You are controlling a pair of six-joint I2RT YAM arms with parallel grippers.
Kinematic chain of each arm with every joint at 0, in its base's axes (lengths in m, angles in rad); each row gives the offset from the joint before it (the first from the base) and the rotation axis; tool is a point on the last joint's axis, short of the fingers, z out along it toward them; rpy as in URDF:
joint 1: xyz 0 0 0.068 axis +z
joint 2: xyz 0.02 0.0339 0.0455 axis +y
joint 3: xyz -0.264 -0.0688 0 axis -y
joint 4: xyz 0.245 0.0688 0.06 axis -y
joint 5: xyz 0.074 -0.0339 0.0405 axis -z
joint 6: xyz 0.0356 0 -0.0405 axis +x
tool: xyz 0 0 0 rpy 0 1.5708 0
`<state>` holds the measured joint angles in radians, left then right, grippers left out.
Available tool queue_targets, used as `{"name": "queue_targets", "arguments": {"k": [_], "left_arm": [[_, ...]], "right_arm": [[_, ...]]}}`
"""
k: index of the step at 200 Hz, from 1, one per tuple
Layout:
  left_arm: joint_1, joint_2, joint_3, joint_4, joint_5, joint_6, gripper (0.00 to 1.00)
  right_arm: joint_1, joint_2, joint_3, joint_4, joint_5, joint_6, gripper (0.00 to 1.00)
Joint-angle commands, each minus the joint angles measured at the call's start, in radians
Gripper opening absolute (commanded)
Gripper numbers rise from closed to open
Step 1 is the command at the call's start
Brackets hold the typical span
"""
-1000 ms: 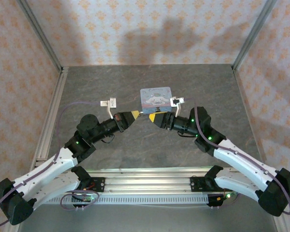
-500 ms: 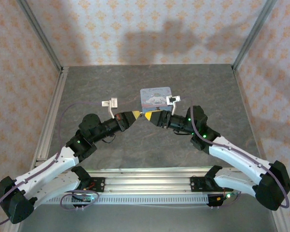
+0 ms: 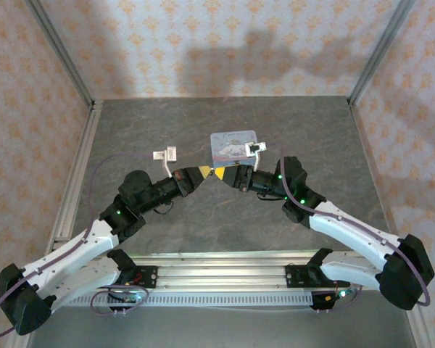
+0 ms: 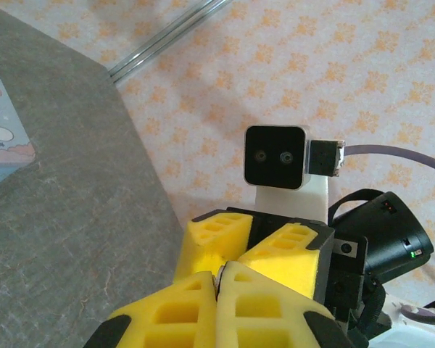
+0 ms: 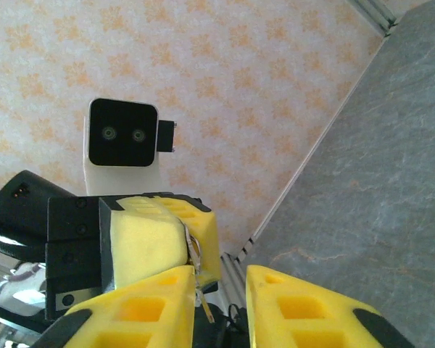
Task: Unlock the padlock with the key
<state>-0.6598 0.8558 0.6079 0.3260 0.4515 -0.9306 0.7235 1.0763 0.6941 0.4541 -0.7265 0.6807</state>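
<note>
Right hand [image 3: 220, 172] shifted left since earlier frame, its wrist camera now over tin [image 3: 228, 139] edge; fingers narrowed, small gap left, nothing clearly gripped. Left hand [image 3: 204, 172] unmoved, clamped shut on key [image 5: 201, 299]. Hands tip to tip over surface [image 3: 167, 123], just in front of tin. Key sticks out of left fingers [image 5: 148, 243], tip beside right hand's inner finger face; contact unclear.

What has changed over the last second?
The right arm swung left and forward, carrying the right gripper closer to the left gripper; its wrist camera now overlaps the tin's right edge. No pickup or release is visible. The left arm and the tin stayed put, the left gripper shut with a thin metal piece at its pads.
</note>
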Motion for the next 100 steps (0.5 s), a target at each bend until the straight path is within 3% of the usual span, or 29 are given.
{"name": "queue_targets", "arguments": {"k": [1,27,45,61,82,100], "left_arm": [[0.009,0.002,0.027,0.049,-0.005,-0.010,0.00],[0.009,0.000,0.027,0.039,-0.007,-0.011,0.00],[0.009,-0.004,0.037,-0.006,-0.015,0.008,0.00],[0.009,-0.021,0.076,-0.167,-0.064,0.064,0.00],[0.009,-0.049,0.127,-0.391,-0.146,0.165,0.42],[0.012,-0.075,0.149,-0.516,-0.195,0.243,0.58]], "right_arm": [[0.005,-0.001,0.038,0.066,-0.022,-0.006,0.16],[0.006,-0.005,0.034,0.063,-0.008,-0.016,0.00],[0.005,-0.018,0.042,-0.001,0.031,-0.043,0.00],[0.005,-0.033,0.080,-0.143,0.050,-0.111,0.00],[0.005,-0.049,0.160,-0.370,0.040,-0.257,0.00],[0.004,-0.035,0.271,-0.636,0.038,-0.433,0.00]]}}
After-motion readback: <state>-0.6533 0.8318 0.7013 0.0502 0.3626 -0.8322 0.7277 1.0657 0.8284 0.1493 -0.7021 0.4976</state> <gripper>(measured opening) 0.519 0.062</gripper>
